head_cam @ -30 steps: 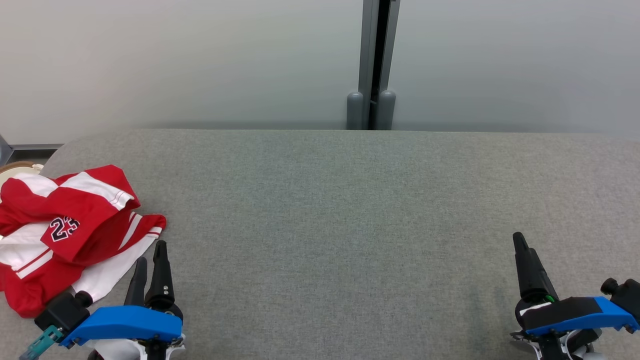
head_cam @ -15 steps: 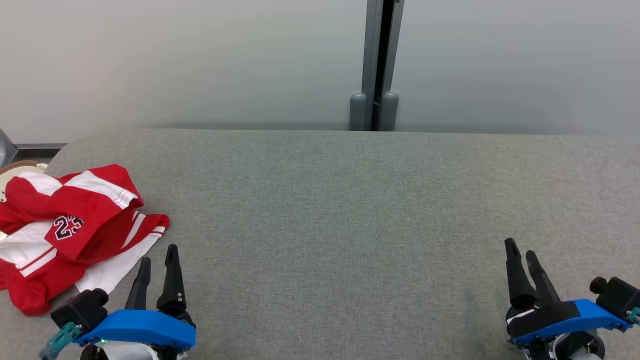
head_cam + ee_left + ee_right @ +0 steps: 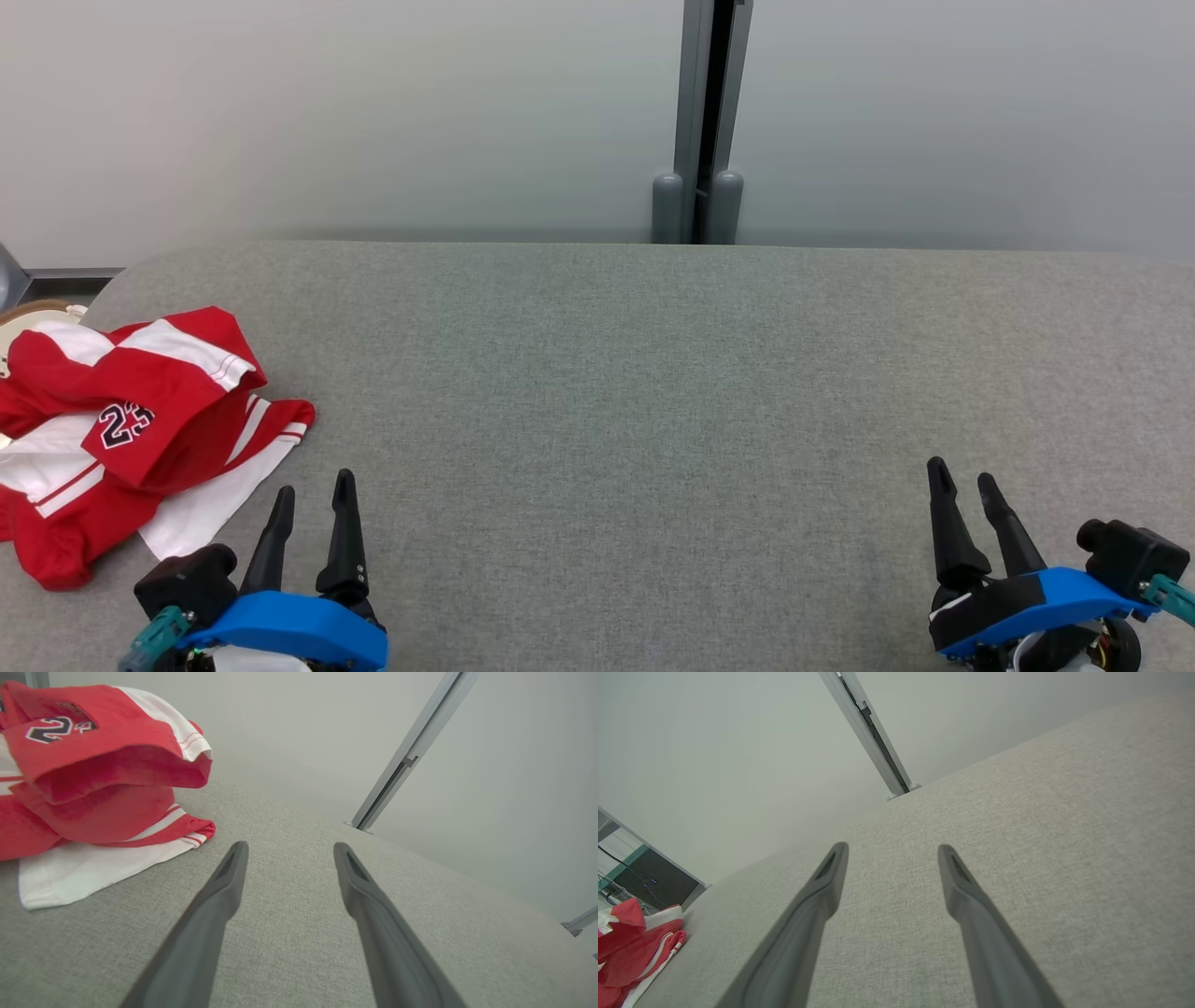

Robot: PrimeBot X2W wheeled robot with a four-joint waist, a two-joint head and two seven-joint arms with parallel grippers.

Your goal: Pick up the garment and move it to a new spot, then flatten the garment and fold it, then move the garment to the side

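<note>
Grey cushion [image 3: 597,355] bears garment [image 3: 121,420]; left gripper [image 3: 316,483], right gripper [image 3: 960,470] point forward, jaws open.

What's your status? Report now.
Left end effector open, empty, beside red garment. Right end effector open, empty. Garment bunched at table's left end. Nothing blocks it.

Garment [image 3: 140,420]: smooth red-and-white cloth with a faint sheen. Table [image 3: 653,373]: grey woven fabric cover, matt and coarse-grained. Left gripper [image 3: 315,482] and right gripper [image 3: 960,469]: matt dark plastic, with smooth blue plastic housings [image 3: 289,627]. Post [image 3: 695,112]: grey painted metal.
</note>
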